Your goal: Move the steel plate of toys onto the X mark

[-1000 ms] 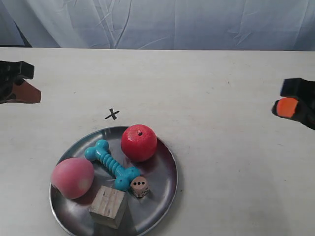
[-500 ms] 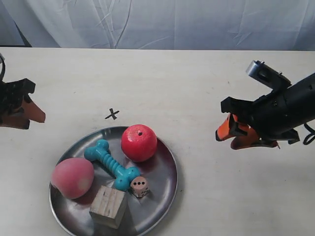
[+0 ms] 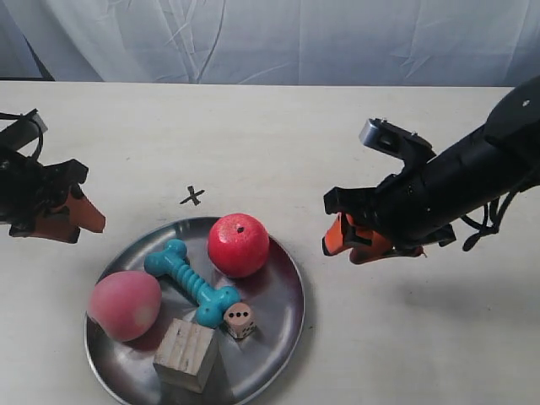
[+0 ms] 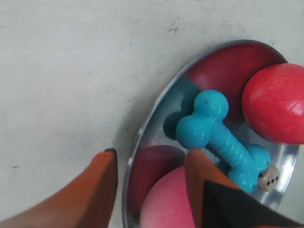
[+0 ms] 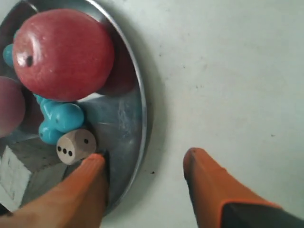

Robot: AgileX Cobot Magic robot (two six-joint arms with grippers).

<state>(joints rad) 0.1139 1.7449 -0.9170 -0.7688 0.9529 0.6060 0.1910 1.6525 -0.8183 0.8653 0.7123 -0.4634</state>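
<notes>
Your left gripper (image 4: 151, 160) hangs partly open and empty by the left rim of the steel plate (image 3: 274, 297), and your right gripper (image 5: 142, 157), equally open and empty, is by its right rim. The plate, holding the toys (image 3: 190, 289), rests on the counter (image 3: 337, 143) just near of the X mark (image 3: 192, 197).

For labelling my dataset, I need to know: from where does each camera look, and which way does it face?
Exterior view: high up, looking down on the steel plate and X mark; shows the arm at the exterior view's left and the arm at the exterior view's right.
Left wrist view: on the left arm, facing the plate's rim; left fingers show.
Right wrist view: on the right arm, facing the plate's rim; right fingers show.
Both wrist views share the apple, bone, die.
</notes>
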